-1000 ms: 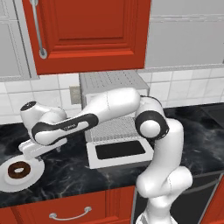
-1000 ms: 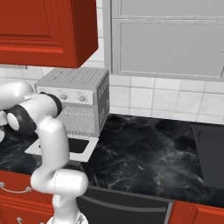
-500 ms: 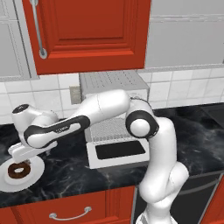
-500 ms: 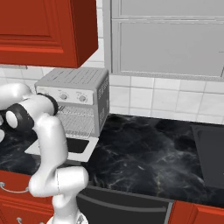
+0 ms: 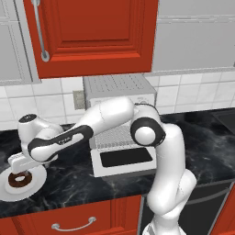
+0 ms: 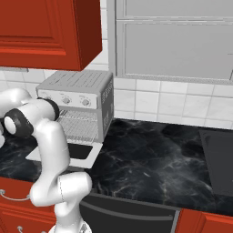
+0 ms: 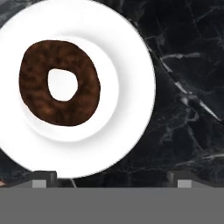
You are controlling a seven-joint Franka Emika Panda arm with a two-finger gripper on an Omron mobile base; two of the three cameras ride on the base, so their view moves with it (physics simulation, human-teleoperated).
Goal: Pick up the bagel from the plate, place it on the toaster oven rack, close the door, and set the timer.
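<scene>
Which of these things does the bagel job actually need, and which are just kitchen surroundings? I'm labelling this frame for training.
Belongs to the job:
bagel, lying on the plate
plate, on the counter
toaster oven rack
door, folded down open
gripper, open above the bagel

Just surroundings:
red cabinet
black marble counter
tiled wall

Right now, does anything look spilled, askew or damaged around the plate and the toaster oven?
Nothing stands out. The bagel lies flat and whole on the plate, the door hangs open over the counter, and the open gripper is above the plate.
</scene>
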